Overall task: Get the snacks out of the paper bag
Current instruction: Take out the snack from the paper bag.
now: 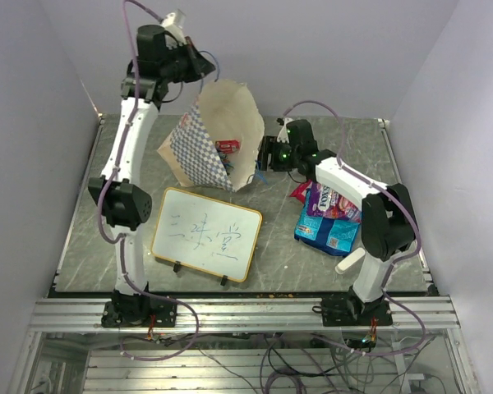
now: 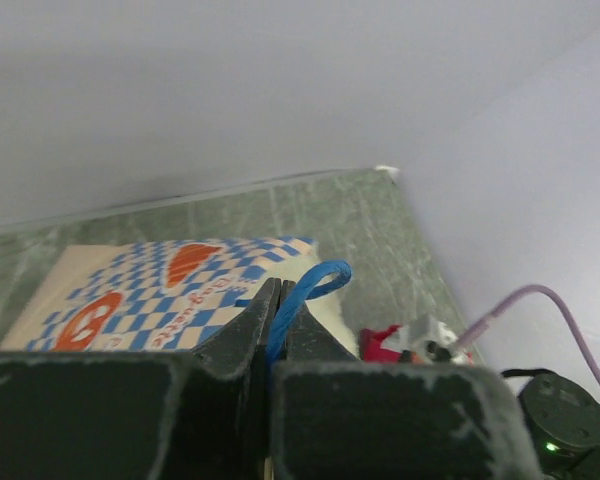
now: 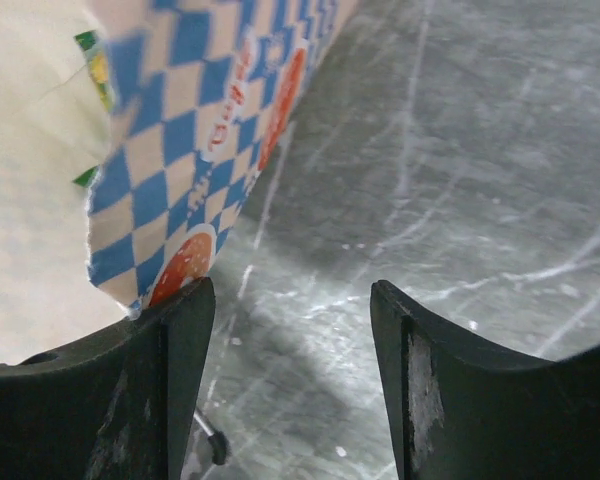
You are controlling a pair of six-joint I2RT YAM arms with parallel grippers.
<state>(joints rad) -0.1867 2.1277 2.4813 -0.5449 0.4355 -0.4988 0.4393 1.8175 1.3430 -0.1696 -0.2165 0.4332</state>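
We see a grey marbled table (image 1: 287,254) closed in by pale lilac walls (image 1: 312,49) at the back and on both sides, with a metal rail (image 1: 246,312) across the bottom of the top view. A whiteboard (image 1: 207,232) with dark blue writing lies lower centre, in front of the bag and apart from it. The bag (image 1: 222,107) stands tilted at upper centre, its chequered band low and to the left. Its top hangs from the left gripper (image 2: 277,290), whose jaws are pressed together on the blue cord (image 2: 315,280). The right gripper (image 3: 290,300) sits just right of the bag with its jaws spread and nothing between them, the left finger (image 3: 170,350) close against the bag's chequered edge. Out on the table at centre right, beside the right arm, lie a red packet (image 1: 300,191) and a blue packet (image 1: 324,230) with a purple packet (image 1: 333,199) on top of it. A red-and-white packet (image 1: 228,147) shows inside the bag's open mouth. In the right wrist view a green scrap (image 3: 93,55) peeps out at the upper left, against the bag's cream side.
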